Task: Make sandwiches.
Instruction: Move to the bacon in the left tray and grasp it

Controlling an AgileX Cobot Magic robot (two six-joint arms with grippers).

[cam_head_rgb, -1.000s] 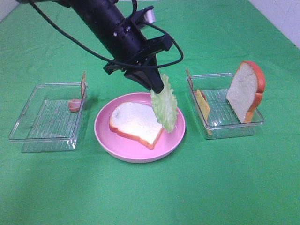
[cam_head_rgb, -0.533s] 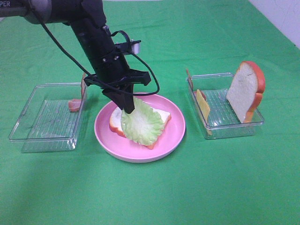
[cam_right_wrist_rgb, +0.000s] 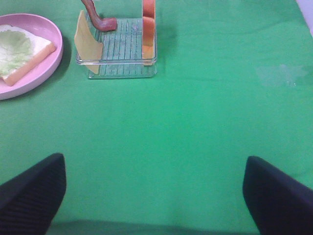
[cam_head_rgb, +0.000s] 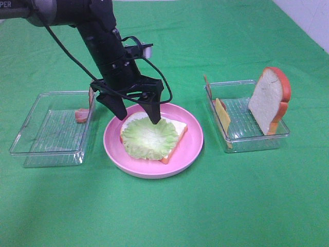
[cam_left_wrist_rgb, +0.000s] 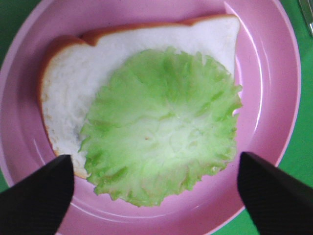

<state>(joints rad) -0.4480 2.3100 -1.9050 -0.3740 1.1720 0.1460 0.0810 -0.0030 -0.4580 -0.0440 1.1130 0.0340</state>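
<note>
On the pink plate (cam_head_rgb: 191,149) lies a white bread slice (cam_head_rgb: 176,128) with the pale green lettuce leaf (cam_head_rgb: 149,139) flat on top of it. My left gripper (cam_head_rgb: 138,118) hangs just above the leaf, open, holding nothing. Its wrist view shows the lettuce (cam_left_wrist_rgb: 161,137) and bread (cam_left_wrist_rgb: 73,83) between the spread fingers. A second bread slice (cam_head_rgb: 268,100) leans upright in the right tray (cam_head_rgb: 257,141), beside a cheese slice (cam_head_rgb: 222,114) and a bacon strip (cam_head_rgb: 206,85). My right gripper (cam_right_wrist_rgb: 152,164) is open over bare cloth, well away from that tray (cam_right_wrist_rgb: 122,68).
A clear tray (cam_head_rgb: 31,144) at the left holds bacon pieces (cam_head_rgb: 81,114). Green cloth covers the whole table. The left arm and its cable slant in from the upper left over the plate's far side.
The left gripper swung the hanging lettuce from the plate's right side onto the bread, then opened and let it go. The leaf now lies flat. The right gripper has not moved.
</note>
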